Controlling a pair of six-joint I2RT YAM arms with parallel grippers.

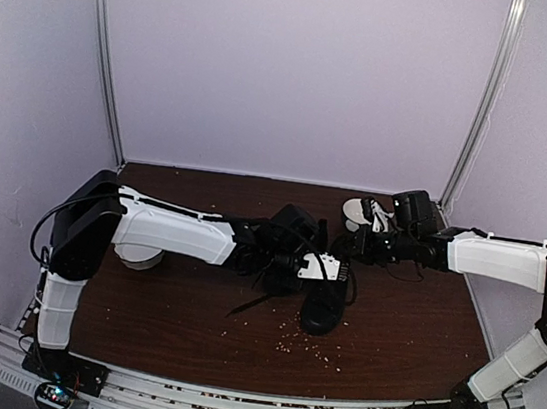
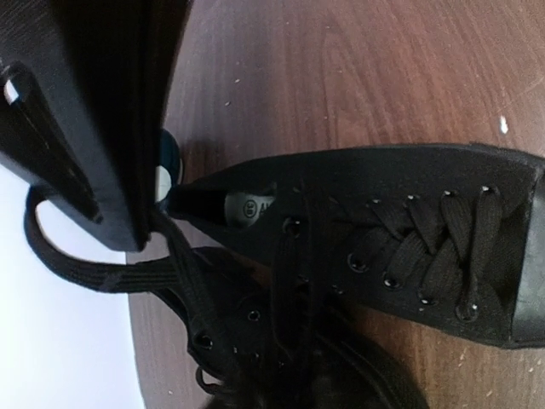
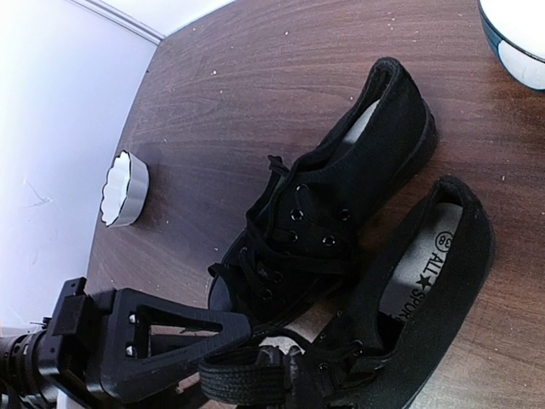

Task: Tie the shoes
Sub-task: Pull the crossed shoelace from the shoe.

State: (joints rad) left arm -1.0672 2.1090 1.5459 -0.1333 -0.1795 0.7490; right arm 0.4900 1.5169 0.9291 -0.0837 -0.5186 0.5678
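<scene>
Two black shoes lie side by side mid-table. The near shoe (image 1: 323,310) (image 3: 434,290) points its toe at the front edge. The other shoe (image 1: 296,224) (image 3: 341,196) lies partly under my left arm. My left gripper (image 1: 334,269) hovers over the laced top of the near shoe (image 2: 426,204); its jaws are lost in the dark against the second shoe (image 2: 247,341). My right gripper (image 1: 361,244) (image 3: 255,341) is shut on a flat black lace (image 3: 247,379) of the near shoe. That lace (image 2: 85,273) loops out from the right finger (image 2: 77,128).
A white bowl (image 1: 360,213) (image 3: 519,34) stands just behind the right gripper. Another white bowl (image 1: 140,258) (image 3: 123,189) sits at the left under my left arm. Small crumbs (image 1: 305,345) are scattered on the brown table (image 1: 188,314) in front of the shoes.
</scene>
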